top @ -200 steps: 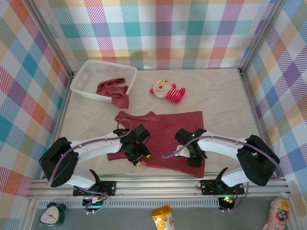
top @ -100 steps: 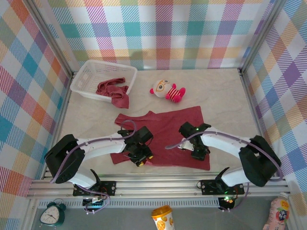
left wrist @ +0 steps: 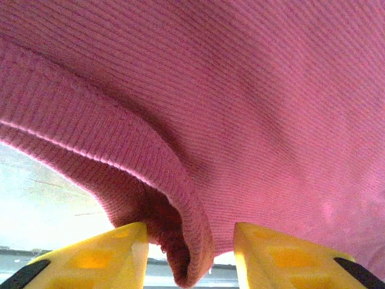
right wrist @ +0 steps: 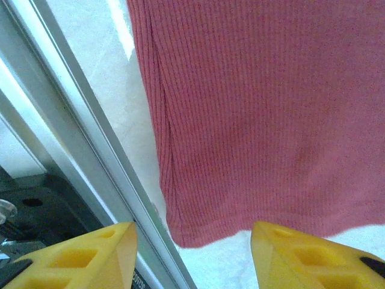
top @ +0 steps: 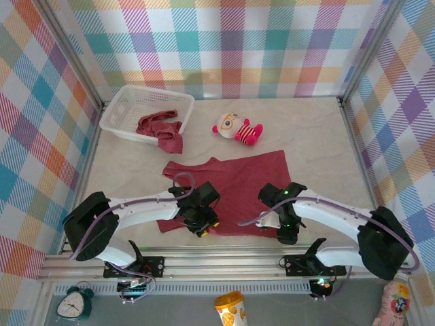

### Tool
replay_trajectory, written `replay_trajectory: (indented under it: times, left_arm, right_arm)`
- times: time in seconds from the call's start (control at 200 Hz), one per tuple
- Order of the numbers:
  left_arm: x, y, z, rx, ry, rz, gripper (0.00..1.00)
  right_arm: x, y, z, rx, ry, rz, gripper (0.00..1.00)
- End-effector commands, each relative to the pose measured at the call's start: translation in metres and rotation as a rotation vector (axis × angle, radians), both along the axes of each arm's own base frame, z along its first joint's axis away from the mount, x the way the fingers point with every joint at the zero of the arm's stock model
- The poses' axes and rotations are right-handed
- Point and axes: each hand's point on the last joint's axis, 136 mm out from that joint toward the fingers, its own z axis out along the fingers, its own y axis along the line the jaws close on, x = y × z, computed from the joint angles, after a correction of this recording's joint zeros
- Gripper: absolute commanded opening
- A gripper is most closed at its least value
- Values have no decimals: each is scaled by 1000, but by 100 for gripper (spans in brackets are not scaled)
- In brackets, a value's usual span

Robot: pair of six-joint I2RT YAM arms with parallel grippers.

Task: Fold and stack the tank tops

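On the table [top: 319, 136], by its near edge, we've one tank top [top: 238, 183] spread out and the second tank top [top: 160, 129] in the far-left basket [top: 115, 115], and we're judging this the first fold: left gripper [left wrist: 189, 232] half-open astride the hem [left wrist: 186, 265], right gripper [right wrist: 192, 232] agape at the corner, neither pinching, so both must clamp, then lift.

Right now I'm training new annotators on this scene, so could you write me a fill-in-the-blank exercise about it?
One tank top lies spread out on the ____.
The other tank top is bunched in the white ____.
The left tool and the right tool both have ____ fingers.
The plush doll has a ____ face.
Missing words: table; basket; yellow; white.
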Motion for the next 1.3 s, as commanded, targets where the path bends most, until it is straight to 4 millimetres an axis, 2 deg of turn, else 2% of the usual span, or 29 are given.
replay_trajectory:
  times: [0.0,0.105,0.175,0.33,0.605,0.66,0.75,0.935,1.12,1.295]
  left_arm:
    - [0,1,-3,15,-9,21,40]
    - [-2,4,-4,18,-8,29,39]
    - [-2,6,-6,24,-9,33,38]
    - [0,5,-8,21,-12,54,37]
    - [1,8,-10,28,-13,75,34]
    - [1,8,-9,24,-14,78,31]
    - [-1,8,-5,21,-12,72,29]
    - [-6,15,-1,33,-6,57,16]
    - [-5,18,12,49,-25,35,6]
    - [-2,23,18,71,-30,45,5]
  right_arm:
    - [-4,1,-10,-14,14,-23,52]
    - [-10,-3,-15,-32,21,-12,51]
    - [-14,-12,-18,-78,24,12,51]
    - [-11,-18,-23,-121,6,26,49]
    - [-1,-14,-29,-135,-36,1,31]
    - [0,-16,-27,-143,-44,-3,25]
    - [0,-21,-23,-164,-58,-2,21]
    - [4,-20,-16,-162,-80,-11,7]
    - [11,-22,-1,-173,-112,-11,3]
    - [17,-20,12,-138,-134,-16,3]
